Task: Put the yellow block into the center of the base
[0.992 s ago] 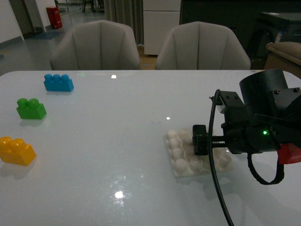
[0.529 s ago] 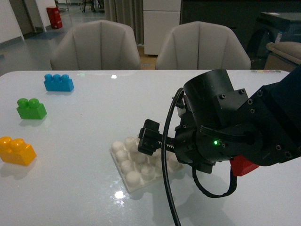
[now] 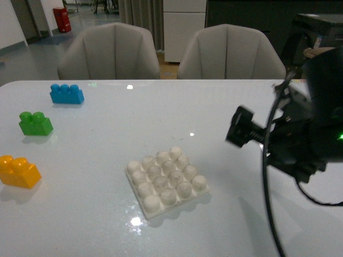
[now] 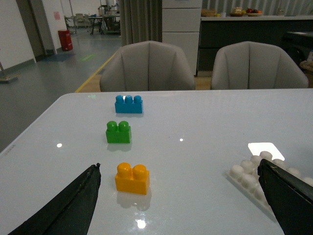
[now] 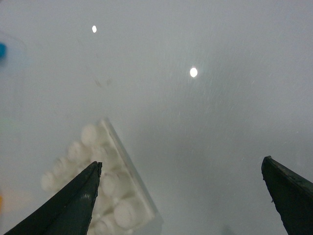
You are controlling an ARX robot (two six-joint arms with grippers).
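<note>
The small yellow-orange plastic brick with two round studs [image 3: 19, 171] sits upright on the pale glossy worktop [image 3: 161, 118], far out on the robot's left side and nearest to the robot of a row of three bricks. Nothing touches it. Just beyond it stands a green two-stud plastic brick [image 3: 35, 123], and further on, close to the far edge, a blue three-stud plastic brick [image 3: 66, 93]. The three are set apart from one another.

The white square plastic plate with its four-by-four grid of rounded studs [image 3: 167, 181] lies flat near the middle of the worktop, turned at an angle to the edges and well apart from the yellow brick. All its studs are bare.

In the left wrist view the left claw [image 4: 179, 166] hangs spread wide and empty. The yellow brick is between its two dark fingers and further out, and the plate is beside one finger.

The right claw [image 5: 181, 163] is likewise spread wide with nothing in it. The right wrist view shows bare worktop between its fingers and the plate's corner by one of them. In the front view the black right arm [image 3: 311, 134] hangs off to the right of the plate, clear of it.

Two grey padded chairs [image 3: 110, 51] stand behind the worktop's far edge.
</note>
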